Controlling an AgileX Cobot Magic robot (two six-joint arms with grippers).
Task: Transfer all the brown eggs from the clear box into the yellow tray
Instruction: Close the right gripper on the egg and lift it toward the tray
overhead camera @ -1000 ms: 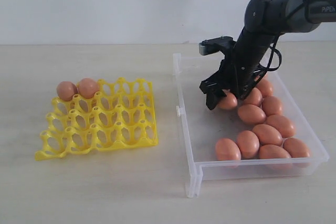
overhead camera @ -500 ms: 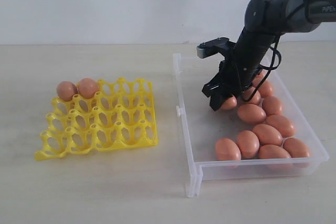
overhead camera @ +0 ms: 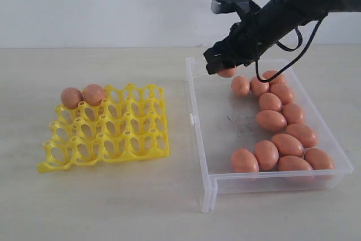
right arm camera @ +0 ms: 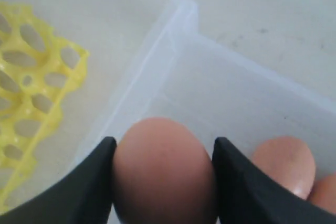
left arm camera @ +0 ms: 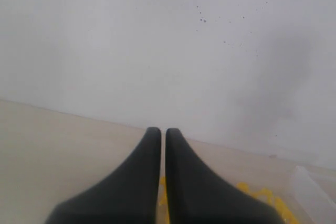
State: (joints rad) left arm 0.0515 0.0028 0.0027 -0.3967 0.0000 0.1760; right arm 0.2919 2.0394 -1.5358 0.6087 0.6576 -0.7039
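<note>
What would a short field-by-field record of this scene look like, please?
right gripper: shut on held egg, over the far left corner of the box
left gripper: shut, empty
box contents: thirteen loose eggs, mostly along its right side
tray: two seated eggs in adjoining cups at its far left corner; other cups empty
</note>
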